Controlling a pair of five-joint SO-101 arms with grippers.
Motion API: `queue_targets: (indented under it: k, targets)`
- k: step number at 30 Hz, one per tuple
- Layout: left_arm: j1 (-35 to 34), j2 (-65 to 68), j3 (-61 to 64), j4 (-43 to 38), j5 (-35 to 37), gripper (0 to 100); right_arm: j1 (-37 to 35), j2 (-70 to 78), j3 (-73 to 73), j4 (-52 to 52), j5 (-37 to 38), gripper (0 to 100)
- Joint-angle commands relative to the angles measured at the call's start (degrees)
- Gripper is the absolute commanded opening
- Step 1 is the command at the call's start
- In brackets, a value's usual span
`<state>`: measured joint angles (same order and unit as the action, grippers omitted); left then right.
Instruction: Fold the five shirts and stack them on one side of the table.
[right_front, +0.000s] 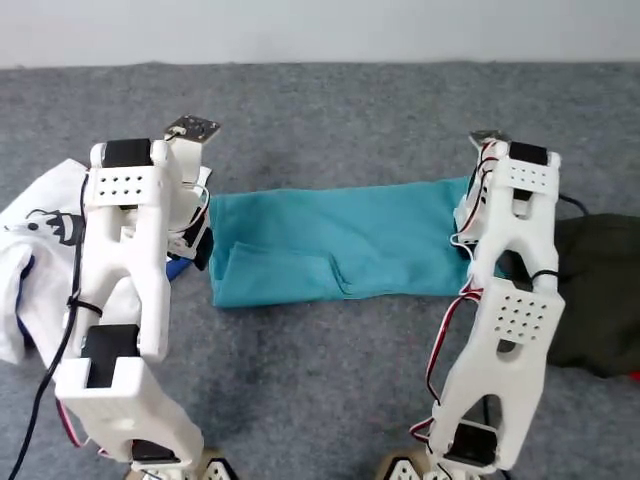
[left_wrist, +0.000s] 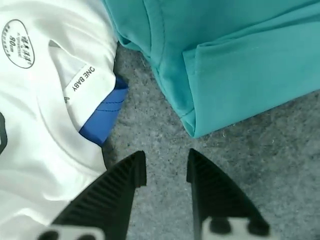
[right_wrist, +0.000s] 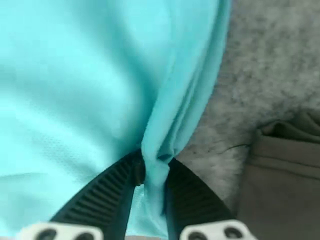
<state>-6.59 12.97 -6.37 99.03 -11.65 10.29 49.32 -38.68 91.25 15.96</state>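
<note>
A teal shirt (right_front: 335, 243) lies folded into a long band across the middle of the grey table. My right gripper (right_wrist: 151, 172) is shut on the teal shirt (right_wrist: 90, 85), pinching a fold near its right end, beside the arm (right_front: 500, 300). My left gripper (left_wrist: 166, 167) hangs open over bare carpet, just off the teal shirt's (left_wrist: 235, 55) left corner, with nothing between its fingers. Next to it lies a white shirt (left_wrist: 45, 100) with a blue garment (left_wrist: 106, 114) peeking out beneath its collar. The white shirt (right_front: 30, 250) sits at the table's left side.
A dark olive shirt (right_front: 595, 290) lies at the right edge, close to the right gripper, and appears as the olive cloth (right_wrist: 280, 175) in the right wrist view. Grey carpet (right_front: 330, 380) covers the table in front of and behind the teal shirt.
</note>
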Motion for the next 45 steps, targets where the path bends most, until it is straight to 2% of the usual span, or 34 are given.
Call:
queue_targets:
  k: [1,8,19,26,33,45]
  targets:
    - [0.5,-0.3,-0.2,-0.2,0.1,14,-3.4,-6.2,-0.5,3.1,-0.5,0.9]
    - [0.5,-0.3,-0.2,-0.1,0.1,14,-10.2,-14.5,-0.5,6.1,-0.6,0.9]
    - [-0.4,-0.4,-0.3,0.0,0.1,14,-31.8,-18.1,-0.5,6.1,-4.1,0.9]
    - [-7.3,-1.0,-2.2,0.3,0.1,14,-43.9,-18.1,-0.5,2.3,-5.6,0.9]
    - [-15.6,-1.0,-6.3,1.6,0.3,14,-48.2,-16.6,-0.5,-1.6,-6.4,0.9]
    - [-15.9,-0.9,-6.3,1.6,0.2,14,-53.8,-11.8,-0.6,-8.5,-6.5,0.9]
